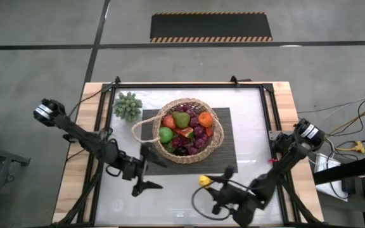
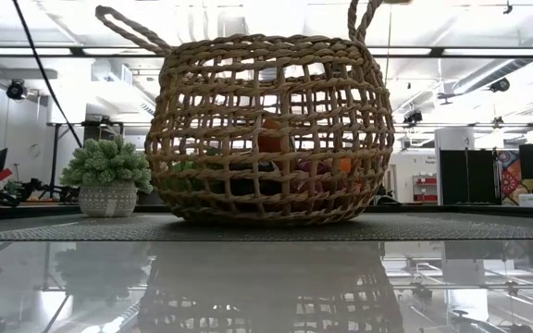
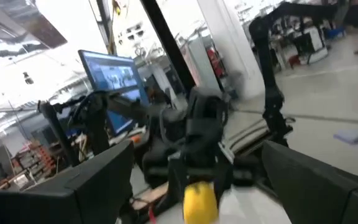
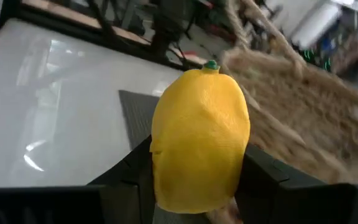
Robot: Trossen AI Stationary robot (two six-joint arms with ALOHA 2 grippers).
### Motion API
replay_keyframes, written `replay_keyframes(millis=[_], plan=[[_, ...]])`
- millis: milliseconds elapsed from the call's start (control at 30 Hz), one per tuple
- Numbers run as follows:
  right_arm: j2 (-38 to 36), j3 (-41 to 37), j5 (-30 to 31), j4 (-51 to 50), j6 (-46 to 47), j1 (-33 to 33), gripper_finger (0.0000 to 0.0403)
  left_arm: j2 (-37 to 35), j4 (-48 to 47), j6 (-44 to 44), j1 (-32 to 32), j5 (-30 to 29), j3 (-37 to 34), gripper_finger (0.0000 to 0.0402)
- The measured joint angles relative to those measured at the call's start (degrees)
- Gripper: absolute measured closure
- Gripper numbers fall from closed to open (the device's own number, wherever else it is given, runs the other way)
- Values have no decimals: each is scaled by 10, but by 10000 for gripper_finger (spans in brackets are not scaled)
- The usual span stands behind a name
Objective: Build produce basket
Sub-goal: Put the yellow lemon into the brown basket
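Basket blurred, handle tops cropped

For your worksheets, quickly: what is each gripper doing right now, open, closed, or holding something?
Left gripper: open, holding nothing, near the basket.
Right gripper: closed on the lemon.

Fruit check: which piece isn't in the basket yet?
The lemon. It is the only fruit outside the basket, clamped in the right end effector over the table's near side; the rest lie inside.
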Motion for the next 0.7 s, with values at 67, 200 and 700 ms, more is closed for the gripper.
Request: replay_keyframes(millis=[67, 200, 700], plan=[[10, -13, -39, 101, -114, -23, 258, 38, 32, 0, 0, 1, 11, 65], [17, -37, -175, 275, -250, -68, 259, 94, 41, 16, 1, 0, 34, 65], [17, -64, -332, 426, -345, -119, 259, 194, 84, -88, 23, 14, 52, 66]])
